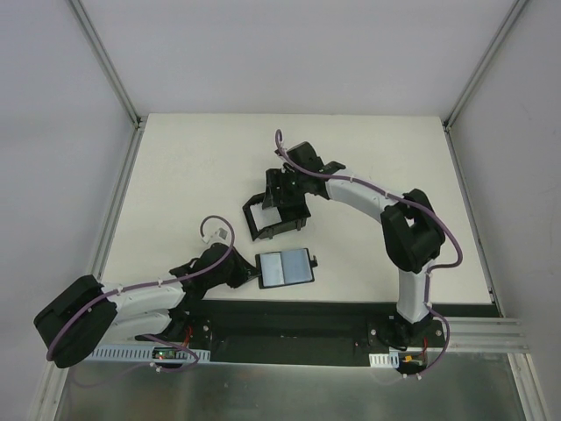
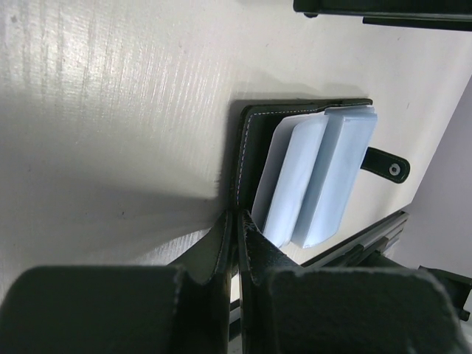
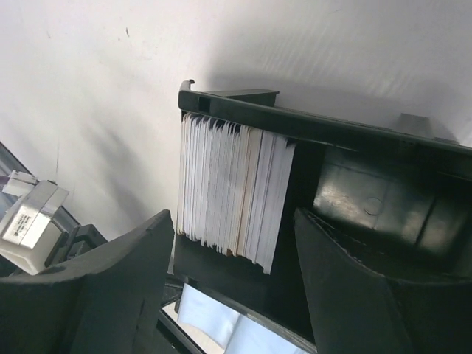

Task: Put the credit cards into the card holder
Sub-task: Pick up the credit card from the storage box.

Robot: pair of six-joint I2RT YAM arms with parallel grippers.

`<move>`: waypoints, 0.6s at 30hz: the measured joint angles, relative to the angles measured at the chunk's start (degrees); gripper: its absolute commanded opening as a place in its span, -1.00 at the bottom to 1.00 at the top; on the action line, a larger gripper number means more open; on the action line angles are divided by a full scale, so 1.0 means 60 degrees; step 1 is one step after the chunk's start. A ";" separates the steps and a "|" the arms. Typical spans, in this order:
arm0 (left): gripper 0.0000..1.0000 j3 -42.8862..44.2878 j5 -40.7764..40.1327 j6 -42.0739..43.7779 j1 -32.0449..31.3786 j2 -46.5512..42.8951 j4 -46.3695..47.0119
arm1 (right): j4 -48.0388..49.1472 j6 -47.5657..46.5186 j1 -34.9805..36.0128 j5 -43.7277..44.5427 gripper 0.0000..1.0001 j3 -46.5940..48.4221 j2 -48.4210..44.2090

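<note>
The left gripper (image 2: pixel 234 247) was pinched shut on the left edge of the open wallet (image 2: pixel 313 181), which lay flat on the table (image 1: pixel 193 175) near the arms' bases. The right gripper (image 3: pixel 234 221) hung with its fingers apart on either side of the cards (image 3: pixel 228 177), which stood stacked in the black box (image 3: pixel 372 199).

Credit cards (image 3: pixel 232 188) stand in the box (image 3: pixel 332 133) behind the card holder (image 1: pixel 285 267).

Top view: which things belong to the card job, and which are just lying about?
Job: stack of cards, the black box holding the stack, open wallet, left gripper pinching the wallet's edge, right gripper open over the cards.
Lying about: nothing.
</note>
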 measured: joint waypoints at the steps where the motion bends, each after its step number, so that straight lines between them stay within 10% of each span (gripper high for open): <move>1: -1.00 0.0026 0.0004 0.0025 0.0000 0.0036 0.0000 | 0.0106 0.0076 0.0000 -0.0113 0.39 -0.0015 0.0069; 18: -1.00 0.0222 0.0193 0.0244 0.0062 0.0364 0.0036 | 0.0616 0.0652 -0.0091 -0.0911 0.45 -0.0113 0.0925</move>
